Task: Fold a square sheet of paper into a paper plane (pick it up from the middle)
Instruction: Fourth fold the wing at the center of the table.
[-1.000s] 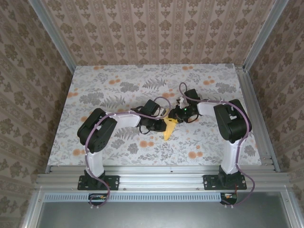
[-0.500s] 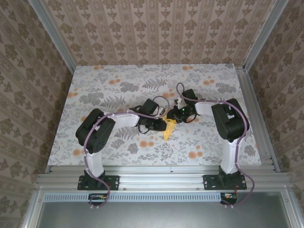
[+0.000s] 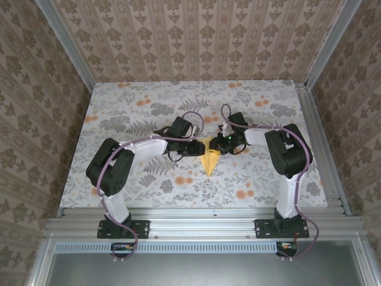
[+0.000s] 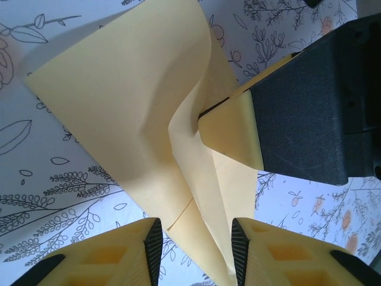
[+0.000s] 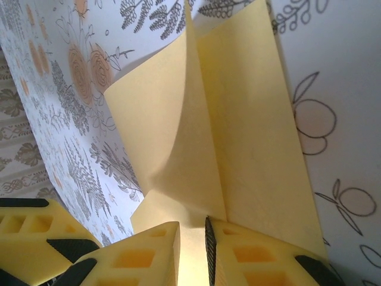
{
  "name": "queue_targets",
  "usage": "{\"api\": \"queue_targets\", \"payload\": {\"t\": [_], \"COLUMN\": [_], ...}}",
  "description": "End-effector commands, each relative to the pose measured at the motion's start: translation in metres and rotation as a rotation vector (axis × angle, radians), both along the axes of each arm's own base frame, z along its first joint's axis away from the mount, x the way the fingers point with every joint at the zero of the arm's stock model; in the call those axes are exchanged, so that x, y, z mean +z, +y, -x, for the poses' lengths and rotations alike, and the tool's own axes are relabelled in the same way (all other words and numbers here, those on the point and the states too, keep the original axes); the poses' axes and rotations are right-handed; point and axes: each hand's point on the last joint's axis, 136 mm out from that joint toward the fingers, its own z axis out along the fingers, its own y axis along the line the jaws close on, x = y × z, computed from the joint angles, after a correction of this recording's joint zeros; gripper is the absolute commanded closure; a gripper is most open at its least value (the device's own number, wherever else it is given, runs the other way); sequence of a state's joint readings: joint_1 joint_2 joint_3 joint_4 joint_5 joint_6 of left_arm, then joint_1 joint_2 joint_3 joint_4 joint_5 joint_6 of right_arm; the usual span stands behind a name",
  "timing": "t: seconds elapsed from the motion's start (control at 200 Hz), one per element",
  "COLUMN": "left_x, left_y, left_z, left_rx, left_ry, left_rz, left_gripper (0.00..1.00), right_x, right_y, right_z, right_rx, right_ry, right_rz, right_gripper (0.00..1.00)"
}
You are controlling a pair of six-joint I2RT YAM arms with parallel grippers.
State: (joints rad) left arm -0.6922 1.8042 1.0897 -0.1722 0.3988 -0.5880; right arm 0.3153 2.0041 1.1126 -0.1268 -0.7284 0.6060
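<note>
The square sheet of paper is folded into a pale-yellow paper plane (image 3: 209, 162) at the middle of the table, its point toward the near edge. My left gripper (image 3: 197, 146) sits at its left side. In the left wrist view the left gripper (image 4: 196, 231) is open; the plane (image 4: 119, 101) runs between the pads with a gap on each side. My right gripper (image 3: 218, 145) is at the plane's far right end. In the right wrist view it (image 5: 192, 231) is part open at the raised centre fold of the plane (image 5: 250, 119). One of its fingers (image 4: 233, 136) is at that fold.
The table wears a floral cloth with orange flower prints (image 3: 180, 179) (image 3: 241, 193) near the plane. Aluminium rails (image 3: 315, 137) run along the sides and the near edge. Wallpapered walls (image 3: 196, 36) close the back and sides.
The left gripper has opened and drawn back to the left and farther away, off the plane. More of the plane shows now. The right gripper has stayed part open and hardly moved.
</note>
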Motion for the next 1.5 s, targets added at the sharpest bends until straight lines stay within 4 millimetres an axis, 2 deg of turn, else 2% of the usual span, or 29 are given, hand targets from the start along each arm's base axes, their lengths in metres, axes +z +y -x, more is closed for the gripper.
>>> {"api": "queue_targets", "payload": {"t": [0.0, 0.4, 0.6, 0.92, 1.07, 1.495], "left_x": [0.002, -0.020, -0.019, -0.020, -0.024, -0.019], "left_y": [-0.010, -0.024, -0.026, -0.023, -0.017, -0.013], "left_z": [-0.001, 0.002, 0.001, 0.004, 0.008, 0.011], "left_rx": [0.021, 0.025, 0.022, 0.023, 0.028, 0.036], "left_ry": [0.032, 0.080, 0.070, 0.068, 0.068, 0.044], "left_rz": [0.016, 0.020, 0.024, 0.025, 0.008, 0.024], "left_gripper": [0.60, 0.61, 0.80, 1.00, 1.00, 1.00], "right_x": [-0.021, -0.019, -0.016, -0.011, -0.009, -0.005], "right_y": [-0.003, -0.003, -0.003, -0.005, -0.008, -0.010], "right_z": [0.018, 0.020, 0.020, 0.017, 0.017, 0.018], "right_rx": [-0.008, -0.009, -0.013, -0.024, -0.034, -0.044], "right_ry": [0.072, 0.068, 0.063, 0.046, 0.039, 0.032], "right_rz": [0.027, 0.020, 0.017, 0.009, 0.007, -0.004], "right_gripper": [0.78, 0.79, 0.79, 0.77, 0.75, 0.71]}}
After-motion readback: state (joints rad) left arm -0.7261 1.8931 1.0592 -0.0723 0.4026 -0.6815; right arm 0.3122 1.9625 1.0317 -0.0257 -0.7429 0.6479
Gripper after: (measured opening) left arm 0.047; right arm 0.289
